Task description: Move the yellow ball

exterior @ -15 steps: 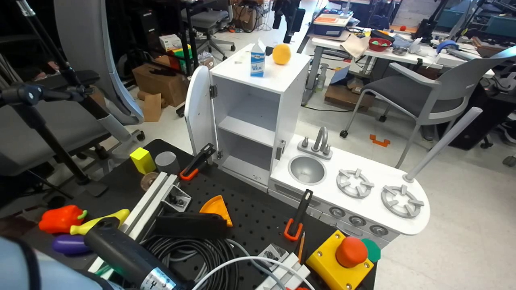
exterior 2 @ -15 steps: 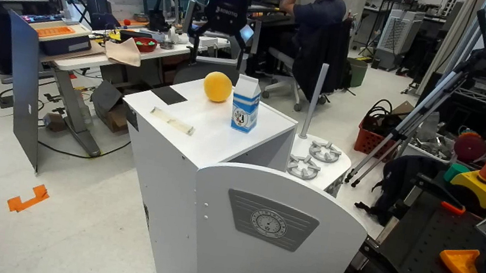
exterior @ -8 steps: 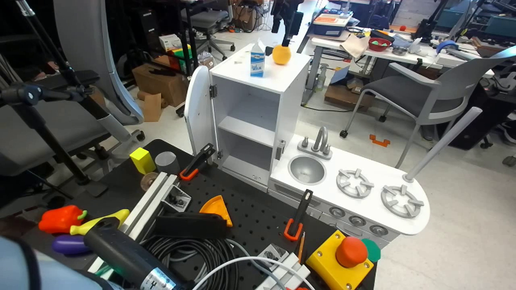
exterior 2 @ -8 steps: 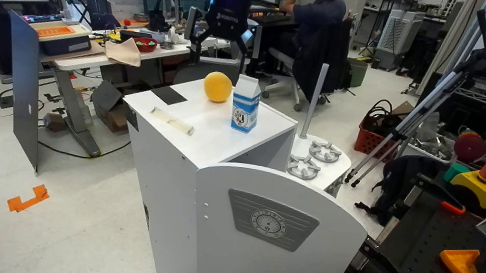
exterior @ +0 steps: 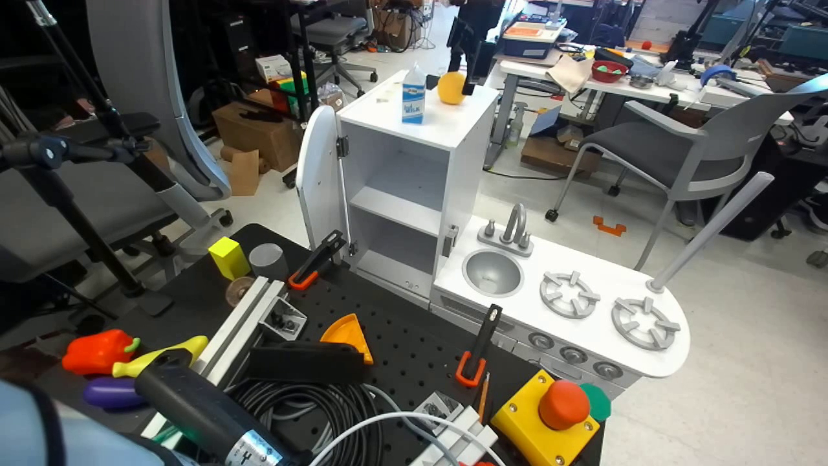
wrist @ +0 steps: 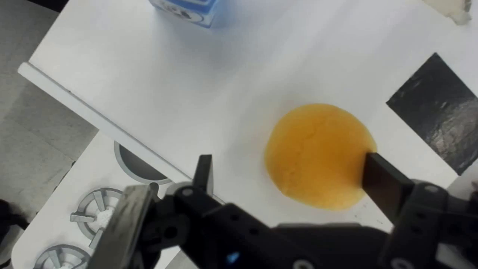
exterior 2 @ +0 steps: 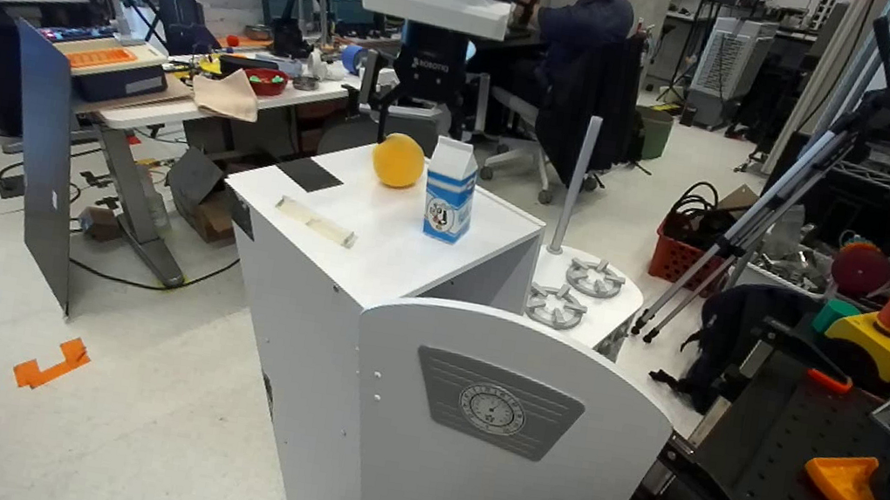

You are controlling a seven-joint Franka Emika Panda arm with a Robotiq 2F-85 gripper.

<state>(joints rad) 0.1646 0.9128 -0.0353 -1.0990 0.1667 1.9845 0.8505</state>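
Robotiq gripper [wrist: 287,164] sits low over the white cabinet worktop [exterior 2: 384,241], its two fingers [wrist: 384,185] spread well apart with the yellow ball [wrist: 317,157] in the space between them, off-centre toward one finger. That nearer fingertip overlaps the ball's rim in the wrist view; whether it actually touches, I can't honestly tell from this angle. The ball rests on the worktop toward the corner where the back edge meets the edge beside the sink [exterior: 493,281]. A blue-and-white milk carton [exterior 2: 449,193] stands upright near the front edge, above the shelf [exterior: 398,210] and apart from the ball. Along the back edge lies a black rectangular patch [wrist: 440,112], and near the edge away from the sink runs a pale strip [exterior 2: 315,222]. Below the sink-side edge, the lower white counter [exterior: 534,267] carries the sink and two grey burner grates [exterior: 588,296]. At the front corner away from the sink, the cabinet door [exterior 2: 463,482] hangs swung out, showing its grey dial panel [exterior 2: 494,407] in an exterior view
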